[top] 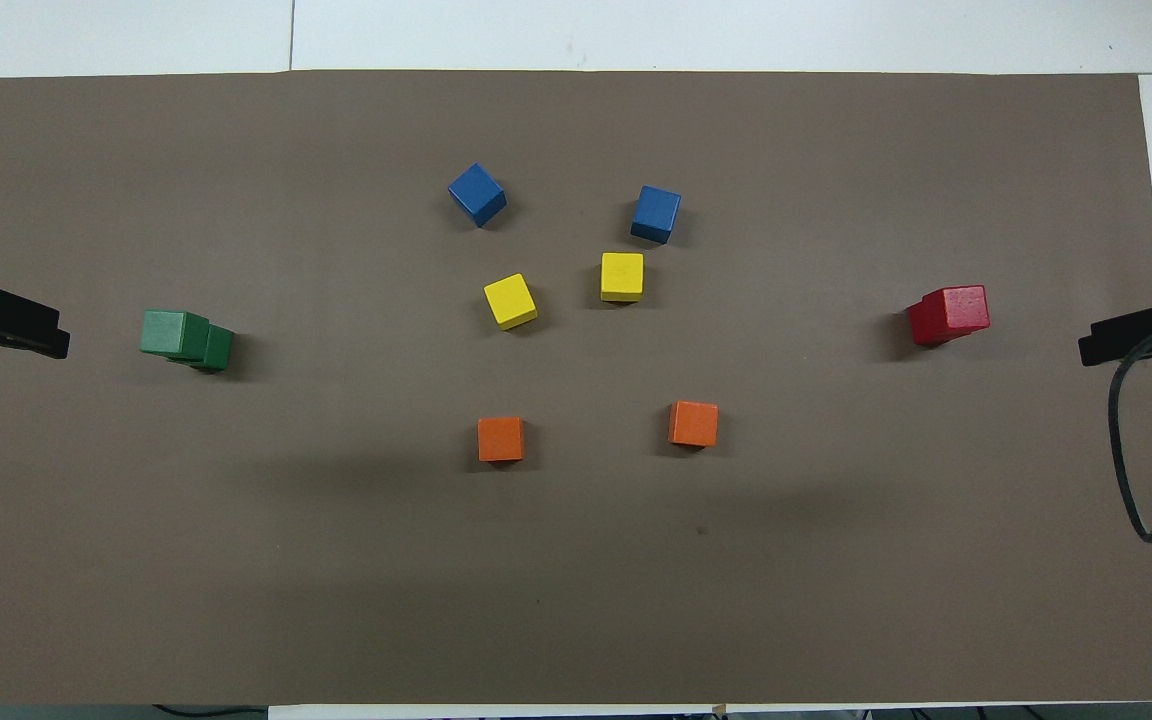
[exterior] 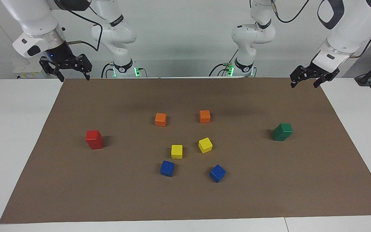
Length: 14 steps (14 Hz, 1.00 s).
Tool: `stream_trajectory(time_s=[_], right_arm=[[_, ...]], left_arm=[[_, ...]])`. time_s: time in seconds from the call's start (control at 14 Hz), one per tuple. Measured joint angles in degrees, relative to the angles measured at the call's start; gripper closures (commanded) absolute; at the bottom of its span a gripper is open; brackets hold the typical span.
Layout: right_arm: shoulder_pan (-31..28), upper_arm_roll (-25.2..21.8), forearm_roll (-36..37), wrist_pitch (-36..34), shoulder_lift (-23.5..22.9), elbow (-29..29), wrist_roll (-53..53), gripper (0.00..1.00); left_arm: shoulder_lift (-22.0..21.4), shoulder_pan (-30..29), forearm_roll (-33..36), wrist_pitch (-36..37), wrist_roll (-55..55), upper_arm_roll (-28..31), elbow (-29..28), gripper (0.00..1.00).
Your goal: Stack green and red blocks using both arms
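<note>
Two dark green blocks stand stacked, the top one slightly twisted, toward the left arm's end of the brown mat; the stack also shows in the overhead view. Two red blocks stand stacked toward the right arm's end, also seen in the overhead view. My left gripper hangs open and empty above the middle of the left arm's end of the mat, apart from the green stack; it shows in the overhead view. My right gripper hangs open and empty above the middle of the other end.
In the middle of the mat lie two orange cubes nearest the robots, two yellow cubes farther out, and two blue cubes farthest. White table borders the mat.
</note>
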<state>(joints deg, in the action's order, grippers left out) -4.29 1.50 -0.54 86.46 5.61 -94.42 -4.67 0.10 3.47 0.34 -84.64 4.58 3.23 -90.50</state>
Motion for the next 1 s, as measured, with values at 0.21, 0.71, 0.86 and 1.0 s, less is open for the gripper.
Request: stream_trajectory(time_s=[0.21, 0.71, 0.86, 1.0], right_arm=[[0.01, 0.00, 0.27, -0.01, -0.01, -0.04, 0.50, 0.00], [0.08, 0.05, 2.06, -0.27, -0.01, -0.17, 2.31, 0.00], [0.07, 0.04, 2.07, -0.49, -0.01, -0.24, 2.31, 0.00], [0.07, 0.04, 2.07, -0.55, -0.01, -0.27, 2.35, 0.00]], left_arm=[[0.00, -0.04, 0.00, 0.00, 0.00, 0.23, 0.00, 0.00], [0.00, -0.04, 0.00, 0.00, 0.00, 0.23, 0.00, 0.00], [0.00, -0.04, 0.00, 0.00, 0.00, 0.23, 0.00, 0.00], [0.00, -0.04, 0.00, 0.00, 0.00, 0.23, 0.00, 0.00]])
